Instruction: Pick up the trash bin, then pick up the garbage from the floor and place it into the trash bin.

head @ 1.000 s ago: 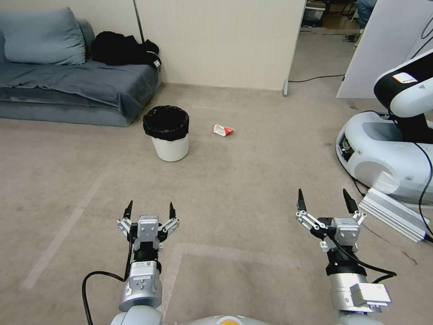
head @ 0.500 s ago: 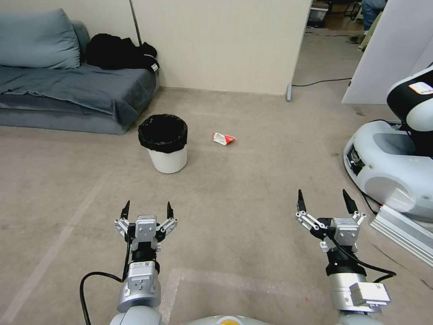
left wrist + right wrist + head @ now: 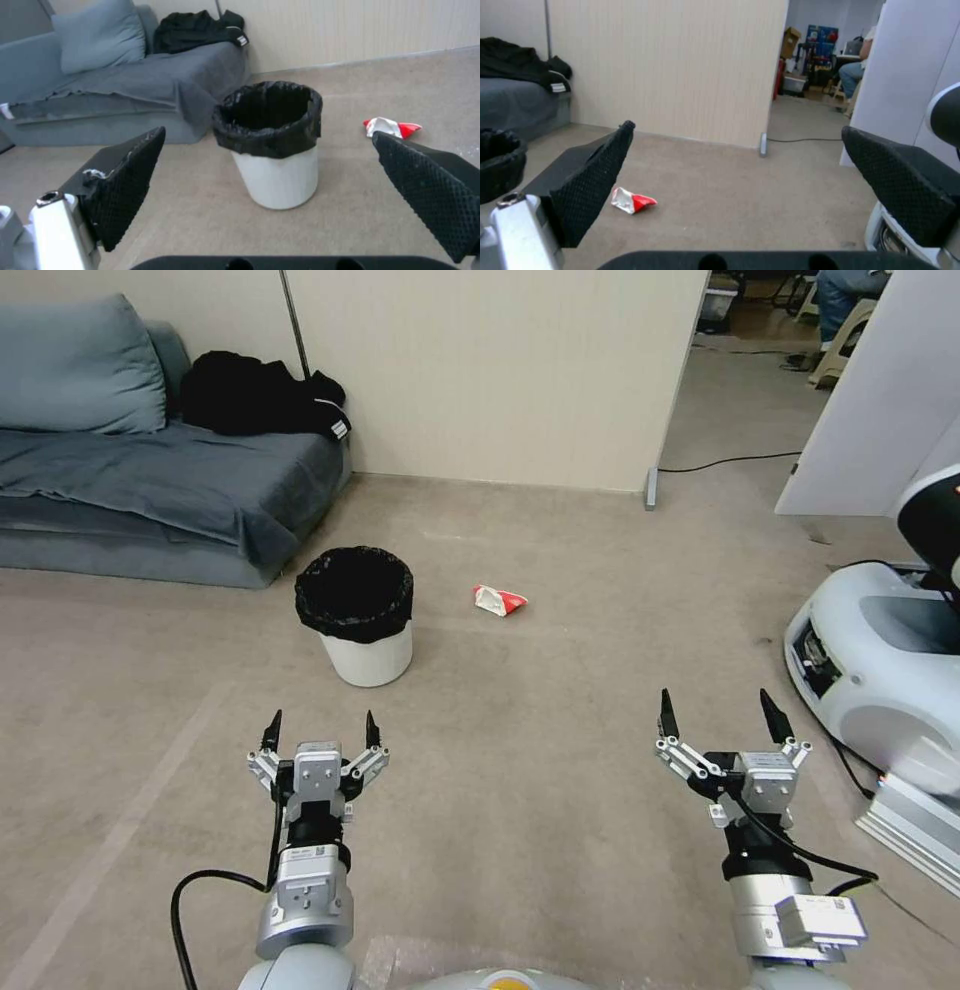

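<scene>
The trash bin (image 3: 366, 652), a small white bucket with a black liner over its rim, stands upright on the beige carpet floor (image 3: 560, 700) ahead and slightly left. In the left wrist view the trash bin (image 3: 277, 176) sits between my open fingers, still some way off. A red-and-white crumpled wrapper, the garbage (image 3: 499, 600), lies on the floor just right of the bin; the same garbage (image 3: 632, 200) and the garbage (image 3: 392, 127) lie on carpet in both wrist views. My left gripper (image 3: 319, 731) is open and empty, short of the bin. My right gripper (image 3: 718, 714) is open and empty too.
A grey sofa (image 3: 150, 490) with black clothing (image 3: 255, 395) stands at the back left against a beige partition (image 3: 500, 370). Another white robot base (image 3: 880, 660) and a metal rail (image 3: 915, 830) crowd the right side. A pale tape line (image 3: 120, 840) crosses the carpet at left.
The whole head view has shifted: the bin, wrapper and sofa sit lower and nearer, so the camera has moved forward. Both grippers hold the same open pose.
</scene>
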Robot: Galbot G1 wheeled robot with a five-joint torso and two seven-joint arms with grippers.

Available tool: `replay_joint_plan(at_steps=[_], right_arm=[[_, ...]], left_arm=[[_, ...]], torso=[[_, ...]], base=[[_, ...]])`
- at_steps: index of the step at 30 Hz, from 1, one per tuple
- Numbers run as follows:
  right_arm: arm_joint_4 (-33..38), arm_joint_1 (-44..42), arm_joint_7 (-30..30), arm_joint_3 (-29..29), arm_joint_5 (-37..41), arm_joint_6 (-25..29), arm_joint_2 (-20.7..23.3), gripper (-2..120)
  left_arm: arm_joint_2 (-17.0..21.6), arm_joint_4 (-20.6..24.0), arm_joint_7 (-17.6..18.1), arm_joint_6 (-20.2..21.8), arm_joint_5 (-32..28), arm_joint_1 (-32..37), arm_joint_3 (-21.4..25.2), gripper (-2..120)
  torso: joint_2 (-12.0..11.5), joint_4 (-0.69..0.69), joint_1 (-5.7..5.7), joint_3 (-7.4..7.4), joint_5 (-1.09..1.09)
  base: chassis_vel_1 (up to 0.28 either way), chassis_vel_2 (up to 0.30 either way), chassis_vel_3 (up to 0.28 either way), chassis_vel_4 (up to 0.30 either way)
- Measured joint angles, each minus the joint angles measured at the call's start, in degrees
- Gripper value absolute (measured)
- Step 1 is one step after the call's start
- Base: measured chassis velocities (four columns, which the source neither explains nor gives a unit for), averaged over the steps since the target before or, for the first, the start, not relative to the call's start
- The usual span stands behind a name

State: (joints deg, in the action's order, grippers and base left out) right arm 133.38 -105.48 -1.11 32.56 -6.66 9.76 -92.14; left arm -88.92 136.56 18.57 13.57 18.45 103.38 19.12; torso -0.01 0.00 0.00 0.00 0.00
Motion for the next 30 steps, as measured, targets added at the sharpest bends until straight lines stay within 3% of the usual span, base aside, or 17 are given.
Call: replay_joint_plan(at_steps=[30], right_arm=[[0.2, -0.7, -0.3, 0.1, -0.7, 0.2, 0.0, 100]], left_arm=[[0.1, 0.9, -0.3, 0.2, 0.4, 0.1, 0.4, 100]], torso=[[0.0, 0.0, 0.0, 0.0, 0.0]], base=[[-0.138, 0.135, 0.141, -0.142]])
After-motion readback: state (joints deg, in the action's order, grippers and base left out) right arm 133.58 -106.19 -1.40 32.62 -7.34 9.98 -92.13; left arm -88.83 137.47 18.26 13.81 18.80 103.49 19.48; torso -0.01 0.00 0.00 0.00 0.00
